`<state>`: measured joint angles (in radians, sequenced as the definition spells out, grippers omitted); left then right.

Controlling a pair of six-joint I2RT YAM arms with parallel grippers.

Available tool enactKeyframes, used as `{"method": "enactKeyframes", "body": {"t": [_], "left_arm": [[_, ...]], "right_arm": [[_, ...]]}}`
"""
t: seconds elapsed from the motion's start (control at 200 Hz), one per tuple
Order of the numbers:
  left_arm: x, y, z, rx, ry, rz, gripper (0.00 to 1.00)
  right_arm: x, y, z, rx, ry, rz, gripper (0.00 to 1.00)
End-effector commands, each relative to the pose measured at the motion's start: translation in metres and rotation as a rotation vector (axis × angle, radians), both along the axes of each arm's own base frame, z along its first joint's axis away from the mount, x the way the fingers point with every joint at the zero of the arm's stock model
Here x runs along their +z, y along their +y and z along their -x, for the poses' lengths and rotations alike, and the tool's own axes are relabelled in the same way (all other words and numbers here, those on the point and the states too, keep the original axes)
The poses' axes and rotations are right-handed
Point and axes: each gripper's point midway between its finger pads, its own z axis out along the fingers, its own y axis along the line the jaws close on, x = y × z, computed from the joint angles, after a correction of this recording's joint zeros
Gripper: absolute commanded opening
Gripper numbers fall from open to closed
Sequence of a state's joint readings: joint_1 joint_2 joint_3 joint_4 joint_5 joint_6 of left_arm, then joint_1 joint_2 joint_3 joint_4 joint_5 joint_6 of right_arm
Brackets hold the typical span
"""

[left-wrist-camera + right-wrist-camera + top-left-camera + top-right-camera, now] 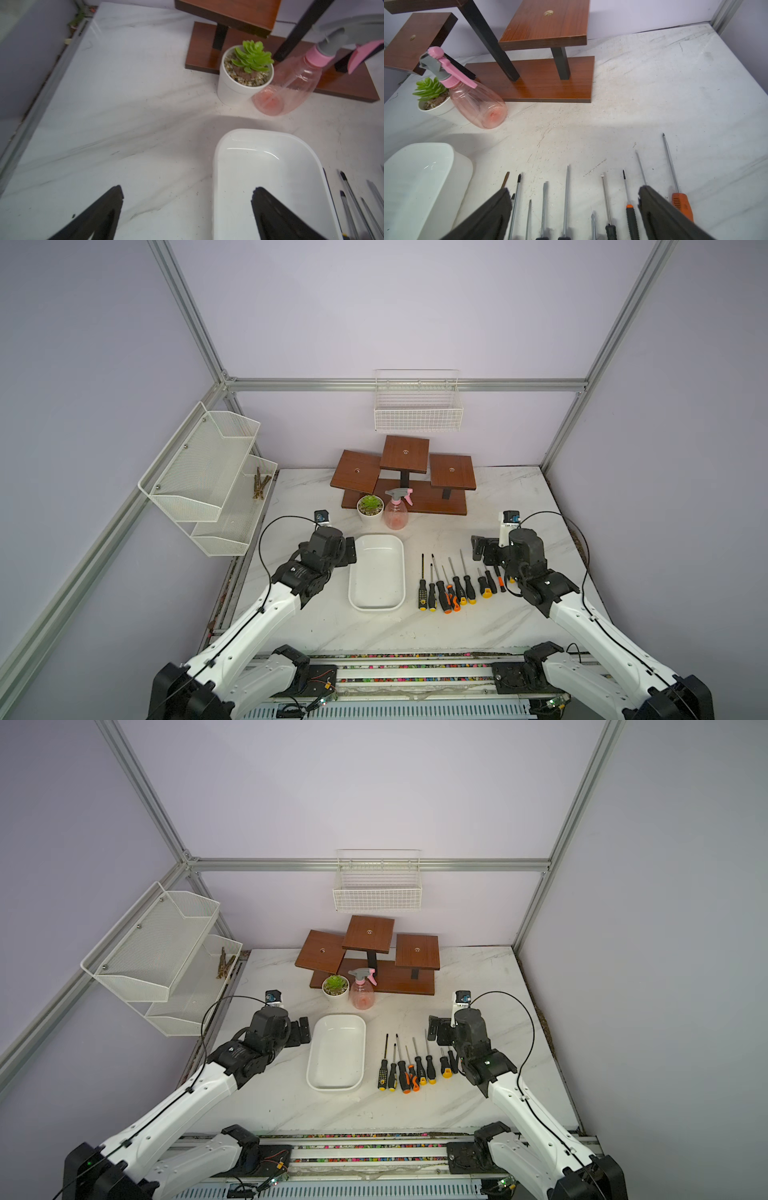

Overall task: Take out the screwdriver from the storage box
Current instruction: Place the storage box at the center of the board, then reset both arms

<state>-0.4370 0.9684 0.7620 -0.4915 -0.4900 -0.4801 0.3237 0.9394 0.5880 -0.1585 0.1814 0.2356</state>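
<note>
The storage box (376,572) (336,1052), a shallow white tub, sits mid-table with nothing in it. Several screwdrivers (469,587) (431,1069) lie in a row on the table to its right, with their handles toward the front edge. My left gripper (350,551) (304,1031) is at the box's far left corner. It is open (187,191) and hovers just left of the box's rim (214,166). My right gripper (478,548) (434,1028) hangs open (574,190) above the right end of the row. Bare shafts (566,197) show between its fingers. Neither gripper holds anything.
Behind the box stand a potted succulent (370,506) and a pink spray bottle (397,510). A tiered wooden stand (405,477) is behind them. A wire basket (417,406) hangs on the back wall. Mesh shelves (208,477) hang on the left wall.
</note>
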Motion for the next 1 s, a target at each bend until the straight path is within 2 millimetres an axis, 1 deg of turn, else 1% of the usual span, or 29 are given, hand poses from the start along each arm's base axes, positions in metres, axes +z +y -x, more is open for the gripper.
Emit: {"method": "enactKeyframes", "body": {"t": [0.0, 0.06, 0.15, 0.195, 0.245, 0.33, 0.375, 0.43, 0.505, 0.565, 0.645, 0.69, 0.765, 0.78, 0.805, 0.925, 0.94, 0.995], "left_arm": [[0.007, 0.058, 0.014, 0.281, -0.069, -0.127, 1.00], [0.003, 0.065, 0.013, 0.300, -0.082, -0.176, 1.00], [-0.003, 0.065, 0.004, 0.261, -0.107, -0.256, 1.00], [-0.003, 0.066, 0.000, 0.257, -0.150, -0.285, 1.00], [0.000, 0.066, -0.005, 0.246, -0.216, -0.314, 1.00], [0.001, 0.061, -0.011, 0.163, -0.336, -0.368, 1.00], [0.000, 0.059, -0.014, 0.125, -0.403, -0.355, 1.00], [-0.005, 0.065, -0.017, 0.126, -0.436, -0.319, 1.00], [-0.015, 0.079, -0.026, 0.161, -0.421, -0.292, 1.00], [-0.020, 0.084, -0.034, 0.168, -0.431, -0.288, 1.00], [-0.031, 0.089, -0.045, 0.174, -0.431, -0.294, 1.00], [-0.035, 0.088, -0.052, 0.161, -0.444, -0.307, 1.00], [-0.031, 0.083, -0.060, 0.128, -0.494, -0.327, 1.00], [-0.039, 0.083, -0.063, 0.118, -0.472, -0.330, 1.00], [-0.046, 0.083, -0.065, 0.110, -0.456, -0.324, 1.00], [-0.067, 0.081, -0.070, 0.070, -0.441, -0.301, 1.00], [-0.061, 0.081, -0.071, 0.076, -0.473, -0.300, 1.00], [-0.061, 0.081, -0.072, 0.070, -0.494, -0.311, 1.00]], "right_arm": [[0.011, -0.017, -0.008, -0.097, -0.116, 0.033, 1.00], [0.008, -0.016, -0.008, -0.080, -0.160, 0.044, 1.00], [0.006, -0.007, -0.005, 0.008, -0.229, 0.067, 1.00], [0.006, -0.004, -0.002, 0.048, -0.277, 0.092, 1.00], [0.007, -0.005, 0.001, 0.065, -0.340, 0.123, 1.00], [0.006, -0.013, 0.007, 0.051, -0.419, 0.168, 1.00], [0.004, -0.016, 0.009, 0.055, -0.445, 0.190, 1.00], [-0.001, -0.020, 0.009, 0.067, -0.465, 0.196, 1.00], [-0.009, -0.029, 0.006, 0.060, -0.469, 0.164, 1.00], [-0.014, -0.037, 0.005, 0.041, -0.472, 0.130, 1.00], [-0.009, -0.037, 0.002, 0.045, -0.508, 0.114, 1.00], [-0.009, -0.037, -0.001, 0.045, -0.519, 0.111, 1.00], [-0.007, -0.038, -0.006, 0.049, -0.545, 0.113, 1.00], [-0.006, -0.038, -0.007, 0.051, -0.548, 0.114, 1.00], [-0.006, -0.038, -0.009, 0.053, -0.555, 0.113, 1.00], [-0.008, -0.046, -0.020, 0.035, -0.550, 0.105, 1.00], [-0.008, -0.047, -0.021, 0.032, -0.553, 0.099, 1.00], [-0.010, -0.050, -0.021, 0.026, -0.554, 0.085, 1.00]]}}
